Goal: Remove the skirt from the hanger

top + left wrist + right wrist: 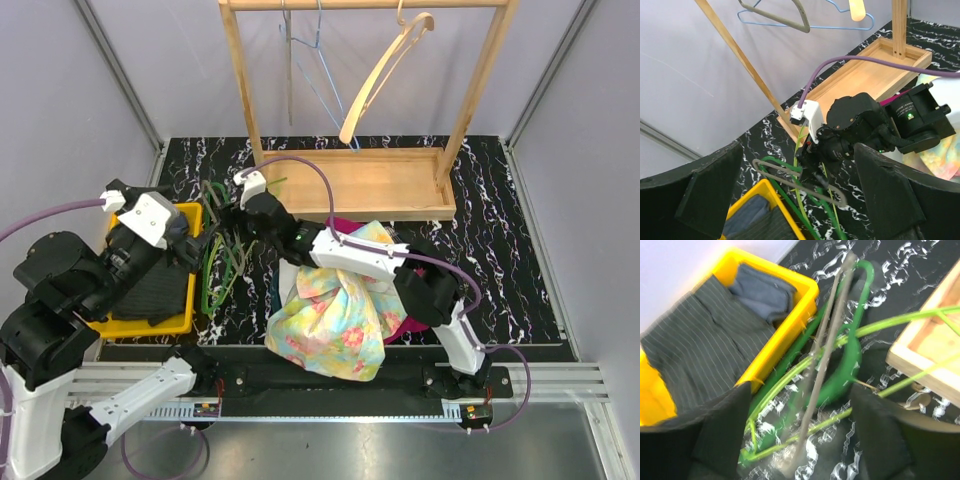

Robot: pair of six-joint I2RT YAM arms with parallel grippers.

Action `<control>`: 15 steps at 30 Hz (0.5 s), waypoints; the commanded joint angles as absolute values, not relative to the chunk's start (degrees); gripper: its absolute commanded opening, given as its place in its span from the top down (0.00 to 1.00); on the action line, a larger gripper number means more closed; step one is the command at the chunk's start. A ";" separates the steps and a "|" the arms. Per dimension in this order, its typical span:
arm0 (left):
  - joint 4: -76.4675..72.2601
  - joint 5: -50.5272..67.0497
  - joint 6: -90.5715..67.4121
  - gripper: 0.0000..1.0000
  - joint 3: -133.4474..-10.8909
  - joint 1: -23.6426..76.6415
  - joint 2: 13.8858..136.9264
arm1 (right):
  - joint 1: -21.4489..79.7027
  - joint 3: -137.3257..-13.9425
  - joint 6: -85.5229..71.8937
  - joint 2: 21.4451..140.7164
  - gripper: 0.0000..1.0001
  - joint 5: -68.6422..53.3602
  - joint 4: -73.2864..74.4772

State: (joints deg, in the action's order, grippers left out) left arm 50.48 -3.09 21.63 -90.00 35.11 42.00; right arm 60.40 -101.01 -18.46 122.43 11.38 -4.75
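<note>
Here the floral skirt [330, 320] lies bunched near the table's [500, 250] front edge, under the right arm. The right gripper [800, 390] stands open over a grey hanger [827, 340] and green hangers [850, 355], gripping nothing. The left gripper [797, 150] gapes wide and empty above the yellow bin [140, 325].

This is a robotics lab, set up as a closed test cell. The left arm [60, 300] and right arm [350, 255], 2 machines trailing purple cables [322, 185], are bolted to a metal rail [560, 378] at the near edge of the table [520, 250]. Plain grey panels [60, 100] held in bare metal posts [118, 70] box the space in. The clothing items are staged props — a wooden rack [370, 185], a yellow bin [140, 326], a floral skirt [330, 320] — on a black marbled top.
</note>
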 commanded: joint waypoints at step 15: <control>48.60 -11.79 6.96 0.01 -89.93 34.54 48.00 | 61.79 -93.70 -19.77 67.35 0.00 47.10 45.40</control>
